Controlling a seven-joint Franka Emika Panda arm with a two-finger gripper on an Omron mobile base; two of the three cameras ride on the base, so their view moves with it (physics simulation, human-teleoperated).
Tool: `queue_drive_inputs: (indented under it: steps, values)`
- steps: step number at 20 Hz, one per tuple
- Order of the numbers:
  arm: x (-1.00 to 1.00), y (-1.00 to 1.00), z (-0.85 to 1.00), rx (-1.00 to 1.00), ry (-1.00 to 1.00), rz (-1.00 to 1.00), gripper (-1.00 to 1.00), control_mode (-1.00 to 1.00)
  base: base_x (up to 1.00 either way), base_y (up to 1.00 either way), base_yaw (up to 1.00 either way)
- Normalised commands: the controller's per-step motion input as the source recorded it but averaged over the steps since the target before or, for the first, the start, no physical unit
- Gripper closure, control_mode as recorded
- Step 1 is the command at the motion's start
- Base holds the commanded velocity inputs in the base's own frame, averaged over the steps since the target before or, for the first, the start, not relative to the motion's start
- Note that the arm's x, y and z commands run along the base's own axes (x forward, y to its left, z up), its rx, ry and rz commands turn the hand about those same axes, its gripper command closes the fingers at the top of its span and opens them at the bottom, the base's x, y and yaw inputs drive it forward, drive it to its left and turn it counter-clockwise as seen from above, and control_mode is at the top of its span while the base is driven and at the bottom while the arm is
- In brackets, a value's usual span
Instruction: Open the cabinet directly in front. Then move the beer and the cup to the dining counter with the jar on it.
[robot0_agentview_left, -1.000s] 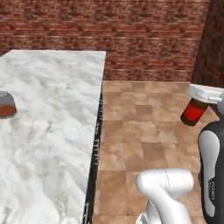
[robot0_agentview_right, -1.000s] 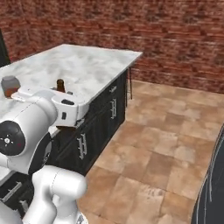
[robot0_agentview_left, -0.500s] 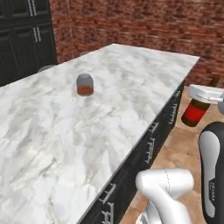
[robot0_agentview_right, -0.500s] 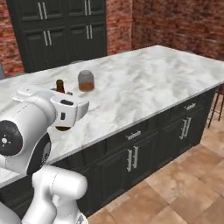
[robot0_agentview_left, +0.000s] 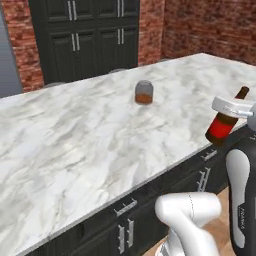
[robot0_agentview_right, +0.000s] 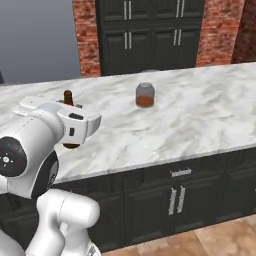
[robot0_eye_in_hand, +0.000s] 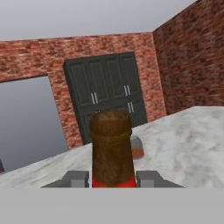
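Observation:
My gripper is shut on the beer, a brown bottle with a red label, whose neck rises between the two fingertips. In the left base view the beer hangs tilted at the near right edge of the dining counter, under the white hand. From the right, the arm hides most of the beer. The jar stands upright mid-counter, well beyond the bottle. The jar has reddish contents. The cup and the wall cabinet are out of view.
Tall black floor cabinets stand against the red-brick wall behind the counter. Black base cabinets with silver handles front the counter's near side. A grey opening lies at the back left. Tiled floor shows at the lower right.
The whole picture has swung round as the base turned: the counter now runs across the front with the jar ahead. The bottle stays in the gripper.

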Motion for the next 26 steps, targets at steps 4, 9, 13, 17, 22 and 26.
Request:
queue_drive_inputs:
  steps: [4, 9, 13, 17, 22, 26]
  values:
    - [0.00, 0.00, 0.00, 0.00, 0.00, 0.00, 1.00, 1.00, -0.04, -0.94, 0.53]
    - [0.00, 0.00, 0.00, 0.00, 0.00, 0.00, 1.00, 1.00, 0.00, -1.00, 0.46]
    - [0.00, 0.00, 0.00, 0.00, 0.00, 0.00, 1.00, 1.00, 0.00, -1.00, 0.41]
    - [0.00, 0.00, 0.00, 0.00, 0.00, 0.00, 1.00, 1.00, -0.21, -1.00, 0.35]
    - [0.00, 0.00, 0.00, 0.00, 0.00, 0.00, 1.00, 1.00, -0.24, -1.00, 0.24]
    - [0.00, 0.00, 0.00, 0.00, 0.00, 0.00, 1.00, 1.00, -0.42, -0.82, -0.09]
